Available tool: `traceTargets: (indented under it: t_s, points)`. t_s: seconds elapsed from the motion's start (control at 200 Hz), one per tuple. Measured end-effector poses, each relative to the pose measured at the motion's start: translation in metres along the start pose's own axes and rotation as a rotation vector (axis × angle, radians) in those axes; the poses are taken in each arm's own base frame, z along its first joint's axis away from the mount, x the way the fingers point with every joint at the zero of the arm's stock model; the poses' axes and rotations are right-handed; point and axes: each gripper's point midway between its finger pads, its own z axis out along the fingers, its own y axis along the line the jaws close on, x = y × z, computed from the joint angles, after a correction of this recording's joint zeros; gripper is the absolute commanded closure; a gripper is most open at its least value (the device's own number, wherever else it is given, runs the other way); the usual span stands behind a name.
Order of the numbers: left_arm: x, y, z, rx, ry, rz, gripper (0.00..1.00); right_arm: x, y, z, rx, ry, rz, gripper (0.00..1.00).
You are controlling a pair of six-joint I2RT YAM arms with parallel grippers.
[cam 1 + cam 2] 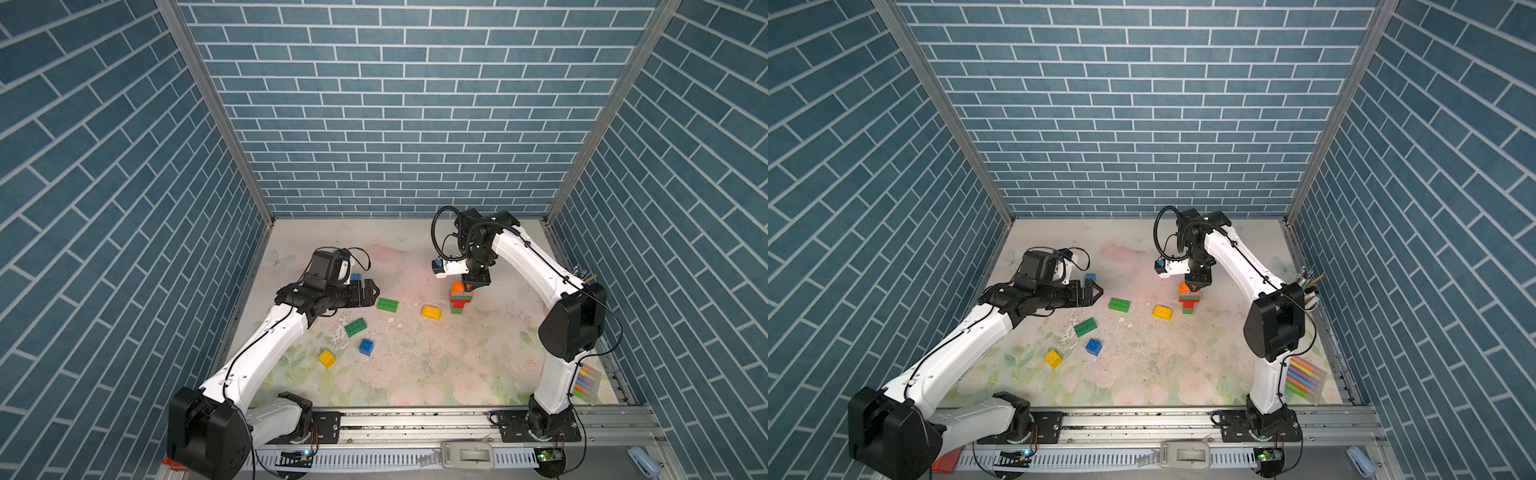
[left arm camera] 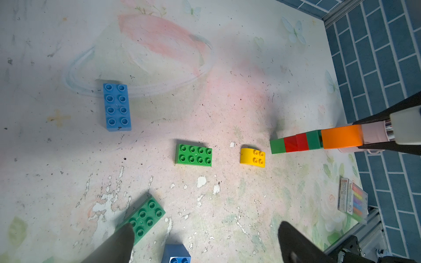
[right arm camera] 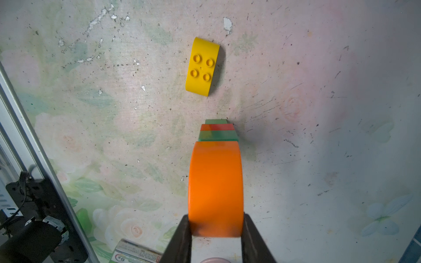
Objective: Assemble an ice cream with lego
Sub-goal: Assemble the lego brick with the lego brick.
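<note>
A stack of green and red bricks (image 1: 456,306) stands right of the table's middle, topped by an orange round-topped piece (image 1: 458,287) (image 3: 215,186). My right gripper (image 1: 471,286) (image 3: 216,218) is shut on that orange piece from above. A yellow round-topped piece (image 1: 431,311) (image 3: 202,66) lies just left of the stack. Two green oblong bricks (image 1: 387,304) (image 1: 355,326), a blue square brick (image 1: 366,346) and a yellow square brick (image 1: 326,358) lie loose. My left gripper (image 1: 370,291) (image 2: 206,227) hangs open and empty, with a blue oblong brick (image 2: 116,107) beyond it.
A pack of coloured markers (image 1: 1304,379) lies at the front right by the right arm's base. A pen cup (image 1: 1310,297) stands against the right wall. Blue brick-pattern walls close three sides. The mat has flaked white patches (image 1: 338,332) near the green bricks.
</note>
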Motion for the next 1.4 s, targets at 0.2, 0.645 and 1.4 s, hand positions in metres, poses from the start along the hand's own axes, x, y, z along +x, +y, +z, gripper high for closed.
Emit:
traceTargets:
  t_s: [0.2,0.645,1.4]
  points:
    - [-0.001,0.001,0.0,0.0,-0.001,-0.004,0.0,0.0,-0.001,0.001,0.002,0.002,0.0,1.0]
    - [-0.001,0.001,-0.001,0.009,0.0,-0.002,0.0,0.001,0.0,0.008,-0.005,0.003,0.002,1.0]
    - [-0.002,0.003,-0.002,0.007,-0.002,0.002,0.0,0.002,0.0,0.017,-0.05,0.024,0.011,1.0]
